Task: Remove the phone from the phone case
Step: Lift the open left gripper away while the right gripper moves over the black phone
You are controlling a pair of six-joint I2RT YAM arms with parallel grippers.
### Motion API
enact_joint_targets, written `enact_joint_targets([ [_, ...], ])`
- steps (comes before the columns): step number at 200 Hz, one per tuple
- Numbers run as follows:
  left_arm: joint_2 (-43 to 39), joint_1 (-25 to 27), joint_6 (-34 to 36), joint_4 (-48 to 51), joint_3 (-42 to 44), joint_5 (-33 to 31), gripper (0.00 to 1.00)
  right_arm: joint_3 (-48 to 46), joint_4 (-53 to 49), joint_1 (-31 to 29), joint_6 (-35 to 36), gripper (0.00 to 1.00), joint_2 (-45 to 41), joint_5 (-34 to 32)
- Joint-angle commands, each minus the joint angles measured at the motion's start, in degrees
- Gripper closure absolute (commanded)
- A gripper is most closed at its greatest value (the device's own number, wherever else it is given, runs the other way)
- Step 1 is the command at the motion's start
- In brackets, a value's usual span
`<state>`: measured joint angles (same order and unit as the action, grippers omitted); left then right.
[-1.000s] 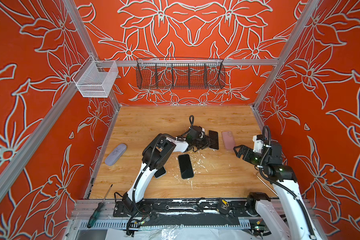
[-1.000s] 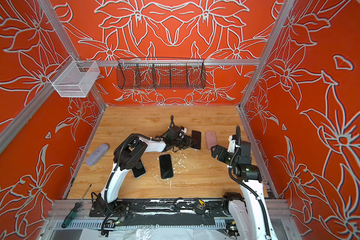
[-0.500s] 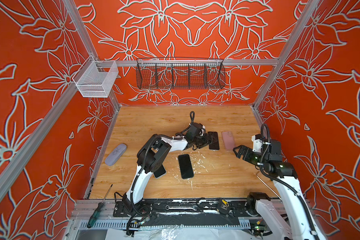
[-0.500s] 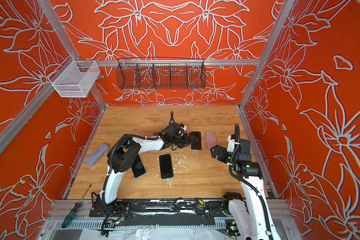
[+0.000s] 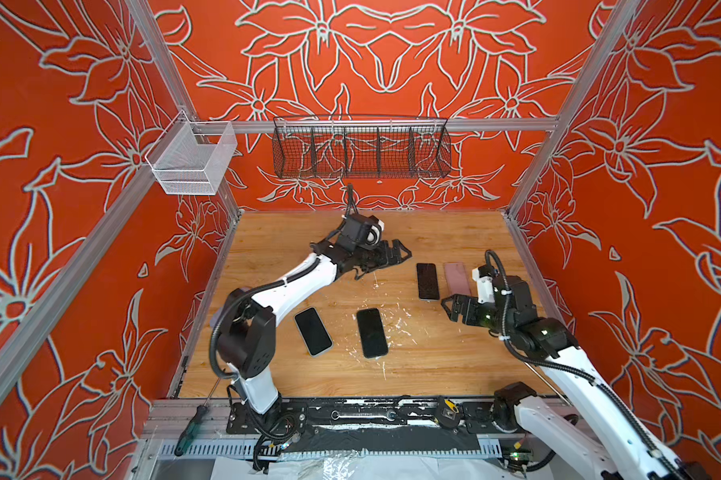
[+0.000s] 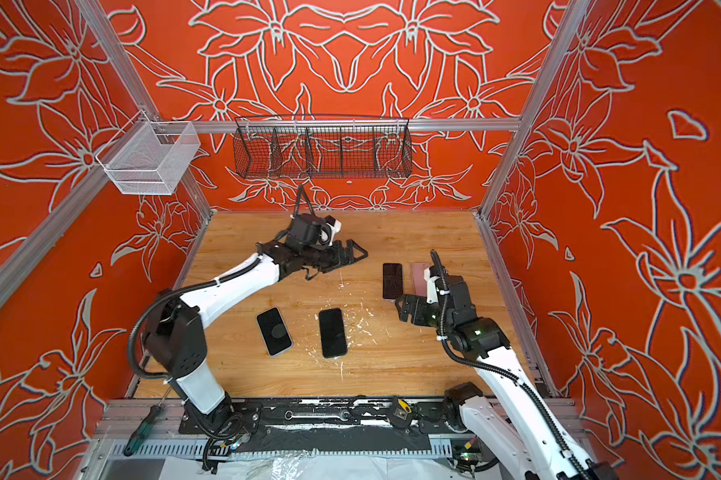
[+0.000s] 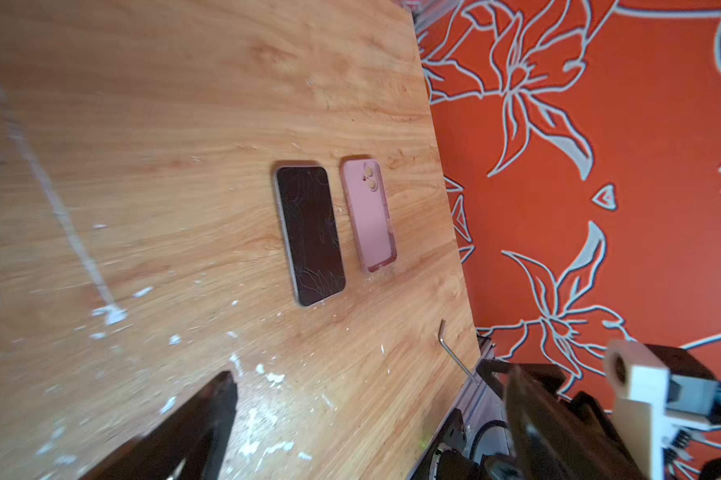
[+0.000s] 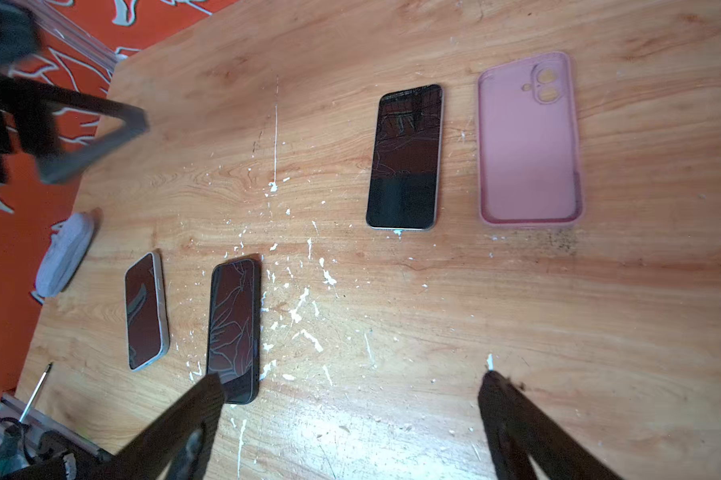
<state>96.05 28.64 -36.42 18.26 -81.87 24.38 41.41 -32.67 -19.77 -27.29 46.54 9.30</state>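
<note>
In both top views the phone lies screen-up on the table just beside the pink case, not in it. The left gripper hangs over bare wood, jaws spread wide and empty. The right gripper sits near the phone, equally wide, holding nothing.

Left wrist view: phone and case lie parallel with a thin gap between, hollow side up.

Right wrist view: same pair, plus 2 extras well apart, a light-edged phone and a dark-edged phone, probably spares.
</note>
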Motion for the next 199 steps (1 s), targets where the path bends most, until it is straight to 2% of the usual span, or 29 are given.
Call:
enact_joint_targets([
  [1,-3.70,-5.15,6.96,13.64,-0.89,-3.45,0.03,0.00,4.36,-3.13,-1.63,0.02,2.79,-7.04],
  [32,-3.40,-13.64,9.19,18.44,-2.62,-0.35,0.03,2.37,5.97,-9.14,-1.69,0.02,8.32,-11.96],
  [59,-2.59,-18.45,13.56,23.08,-5.48,-2.06,0.03,7.52,3.47,-15.50,-3.33,0.02,15.63,-16.53],
  [91,-4.66,-23.73,13.44,22.70,-2.94,-0.84,0.03,12.62,3.36,-24.65,-5.26,0.02,23.43,-21.79],
  [118,-5.27,-27.61,12.49,22.86,-1.98,-1.24,0.03,15.02,5.83,-28.91,-7.89,0.02,29.77,-21.26],
  [137,-5.92,-29.17,11.70,22.00,-1.07,-0.04,0.03,16.61,7.00,-31.78,-10.26,0.02,34.45,-21.86],
  [162,-5.82,-29.93,12.14,22.78,-1.10,-1.71,0.03,18.81,8.34,-35.13,-13.45,0.02,40.33,-20.83],
  [179,-5.55,-31.26,11.51,22.57,-1.17,1.01,0.03,21.07,7.91,-37.74,-14.23,0.02,43.77,-21.78],
  [199,-5.94,-32.22,11.92,22.67,-1.02,0.61,0.03,23.10,7.43,-39.74,-15.49,0.02,46.67,-22.74],
])
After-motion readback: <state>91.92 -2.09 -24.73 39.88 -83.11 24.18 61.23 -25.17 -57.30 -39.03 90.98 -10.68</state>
